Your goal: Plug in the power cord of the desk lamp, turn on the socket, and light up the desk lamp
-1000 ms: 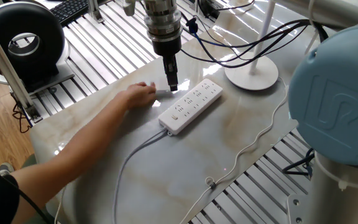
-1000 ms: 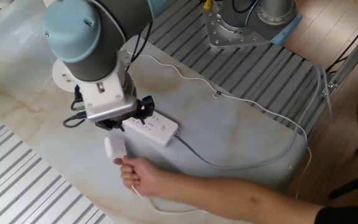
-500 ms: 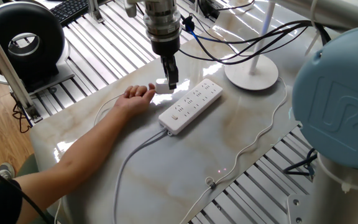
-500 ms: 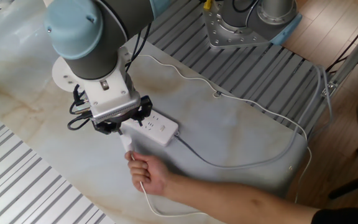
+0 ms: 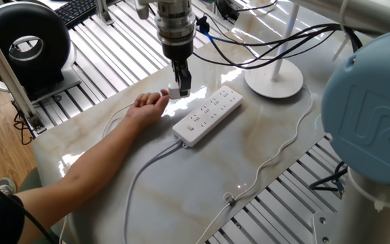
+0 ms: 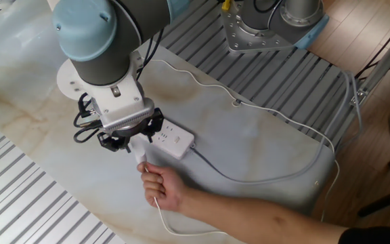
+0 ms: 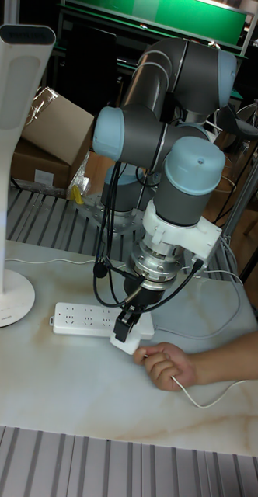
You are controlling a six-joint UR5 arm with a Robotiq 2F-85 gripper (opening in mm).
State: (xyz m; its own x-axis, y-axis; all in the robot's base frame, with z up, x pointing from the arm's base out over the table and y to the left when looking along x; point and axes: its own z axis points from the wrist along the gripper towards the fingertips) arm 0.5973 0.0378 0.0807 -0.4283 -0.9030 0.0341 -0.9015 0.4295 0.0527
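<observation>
Has the small white plug (image 5: pixel 174 93) of the power cord (image 6: pixel 160 215) between the open fingers, not closed on its boxy body. Points straight down from the wrist toward the marble-patterned tabletop (image 5: pixel 202 183). A person holds the plug just beside the near long edge of the socket (image 5: pixel 208 114), not inserted in any outlet. Above the tabletop, not touching it.

Seen in the tall fixed view: the plug between the open fingers, next to the right end of the socket (image 7: pixel 82 318).

Lying flat on the tabletop, diagonally: the socket, with its grey cable (image 5: pixel 141 177) leading off toward the front edge.

Resting just behind the plug: a human fist (image 6: pixel 160 190), closed around the thin white cord, close to the hand (image 6: pixel 135 146) but not touching the socket (image 6: pixel 171 139).

Standing beyond the far end of the socket: the desk lamp (image 5: pixel 274 81), upright on its round base. Not lit in the tall fixed view (image 7: pixel 12 155).
</observation>
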